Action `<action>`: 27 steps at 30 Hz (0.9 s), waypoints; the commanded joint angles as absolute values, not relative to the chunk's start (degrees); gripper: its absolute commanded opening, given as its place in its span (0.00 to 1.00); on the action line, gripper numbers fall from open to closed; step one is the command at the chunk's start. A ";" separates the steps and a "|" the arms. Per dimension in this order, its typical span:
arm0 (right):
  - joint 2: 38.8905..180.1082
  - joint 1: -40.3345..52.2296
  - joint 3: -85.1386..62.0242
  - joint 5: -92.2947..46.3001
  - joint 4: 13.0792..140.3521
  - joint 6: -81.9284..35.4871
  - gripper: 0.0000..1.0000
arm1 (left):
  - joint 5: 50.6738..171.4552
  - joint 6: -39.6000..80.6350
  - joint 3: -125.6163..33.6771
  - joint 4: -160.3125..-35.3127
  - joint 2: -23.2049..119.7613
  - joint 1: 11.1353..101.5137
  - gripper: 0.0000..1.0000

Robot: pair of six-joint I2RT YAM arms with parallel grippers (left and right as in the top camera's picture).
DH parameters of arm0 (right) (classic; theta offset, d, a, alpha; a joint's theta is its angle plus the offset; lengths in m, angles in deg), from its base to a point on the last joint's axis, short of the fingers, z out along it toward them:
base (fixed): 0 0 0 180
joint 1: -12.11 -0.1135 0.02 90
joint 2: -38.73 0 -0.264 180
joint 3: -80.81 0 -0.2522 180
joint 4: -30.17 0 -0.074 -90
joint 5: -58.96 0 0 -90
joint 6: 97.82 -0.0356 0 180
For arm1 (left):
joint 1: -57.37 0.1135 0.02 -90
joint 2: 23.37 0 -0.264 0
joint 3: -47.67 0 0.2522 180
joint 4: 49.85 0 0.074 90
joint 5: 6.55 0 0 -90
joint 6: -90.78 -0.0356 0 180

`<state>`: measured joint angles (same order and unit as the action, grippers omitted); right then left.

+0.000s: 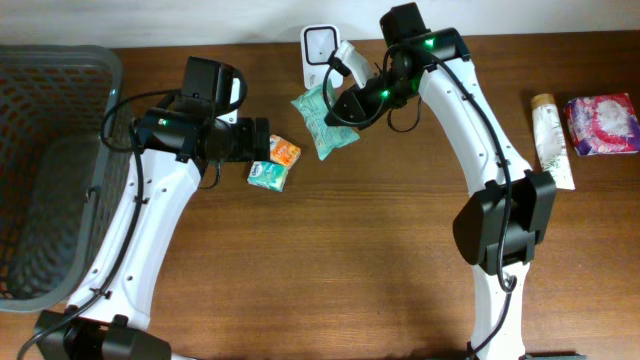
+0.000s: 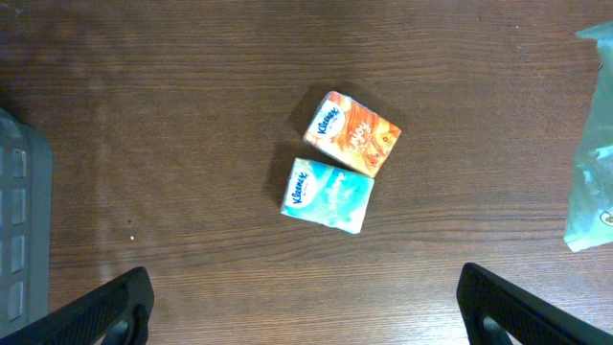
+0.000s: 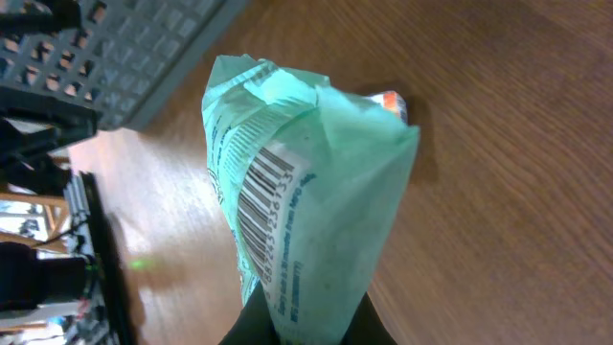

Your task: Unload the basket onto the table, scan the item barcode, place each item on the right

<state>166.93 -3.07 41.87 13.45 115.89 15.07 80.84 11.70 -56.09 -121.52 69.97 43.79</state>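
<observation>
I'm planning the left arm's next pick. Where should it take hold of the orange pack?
Probably its two short ends, from straight above: the orange pack lies flat, and one long edge sits against the teal pack, leaving no finger room there.

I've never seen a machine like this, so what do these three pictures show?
It is a robot with two white arms at a wooden table. One picture looks down from above; the other two come from a camera on each wrist. The right arm has its jaws shut on a mint-green packet, barcode showing. The left arm hovers with open jaws above two Kleenex tissue packs, an orange pack and a teal pack. A grey basket sits at one side; a tube and a pink packet at the other.
</observation>
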 commanded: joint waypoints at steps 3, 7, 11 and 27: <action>166.05 -3.31 43.47 11.74 116.16 17.48 0.04 | 80.66 11.39 -56.18 -121.58 69.84 43.79 0.99; 166.05 -3.31 43.47 9.30 116.68 17.43 0.04 | 80.66 11.39 -56.18 -121.58 69.82 43.79 0.99; 166.05 -3.29 43.47 8.51 117.47 17.39 0.04 | 80.66 11.39 -56.18 -121.58 69.82 43.79 0.99; 166.69 -8.36 20.71 -40.45 115.00 -22.48 0.41 | 80.66 11.39 -56.18 -121.58 69.82 43.77 0.99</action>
<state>167.41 -4.86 19.95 -47.90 114.74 -21.76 80.86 11.70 -56.09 -121.52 69.97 43.79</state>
